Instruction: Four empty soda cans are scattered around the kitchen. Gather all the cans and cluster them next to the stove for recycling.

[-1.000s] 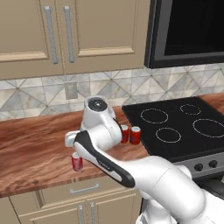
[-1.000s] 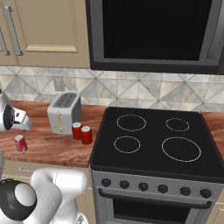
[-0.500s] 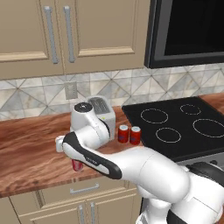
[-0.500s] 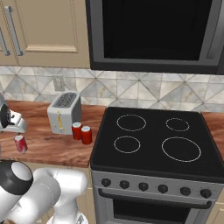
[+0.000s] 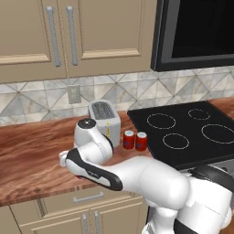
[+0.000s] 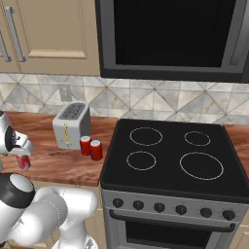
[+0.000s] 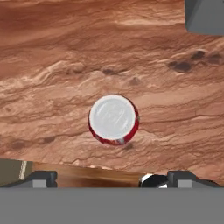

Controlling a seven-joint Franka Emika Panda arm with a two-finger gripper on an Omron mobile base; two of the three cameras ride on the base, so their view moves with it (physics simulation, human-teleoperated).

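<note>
One red soda can [image 7: 113, 120] upright, directly below open end effector [image 7: 106, 178]

Home kitchen: stove [image 6: 170, 160], toaster [image 6: 72, 124], cabinets [image 5: 68, 36], wooden counter [image 5: 32, 155].

A red soda can with a silvery top [image 7: 113, 119] stands upright and alone on the reddish-brown wooden bench [image 7: 65, 65], seen from straight above in the hand view. Two more small red cans with silvery tops [image 5: 135, 140] stand upright, touching side by side, just beside the left edge of the freestanding stove with the flat black cooktop and ring burners [image 6: 170, 155].
</note>
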